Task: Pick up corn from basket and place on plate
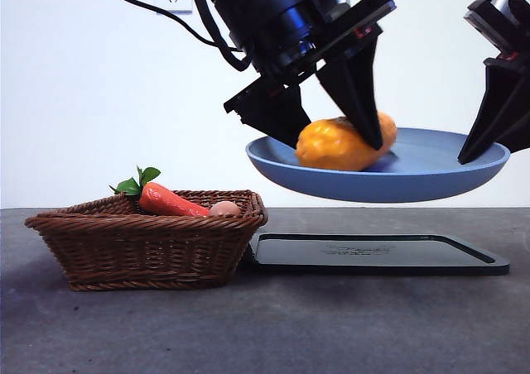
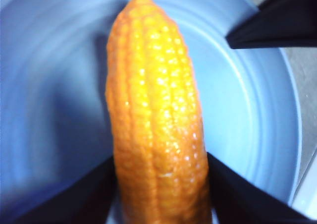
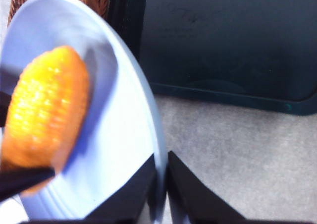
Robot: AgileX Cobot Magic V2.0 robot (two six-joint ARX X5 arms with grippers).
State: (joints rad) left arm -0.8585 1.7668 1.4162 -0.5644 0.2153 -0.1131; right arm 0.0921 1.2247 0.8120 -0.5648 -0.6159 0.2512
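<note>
Corn [image 2: 156,135] sits between left pincer [image 2: 161,184] jaws, on plate [image 1: 431,179].

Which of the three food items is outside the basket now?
The corn: the yellow-orange cob lies on the raised blue plate between the left gripper jaws. The carrot and the egg-like ball are in the basket.

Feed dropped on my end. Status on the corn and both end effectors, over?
Left end effector opening around corn, corn down on plate. Right end effector shut on plate rim, plate held above black tray. Nothing in the way.
</note>
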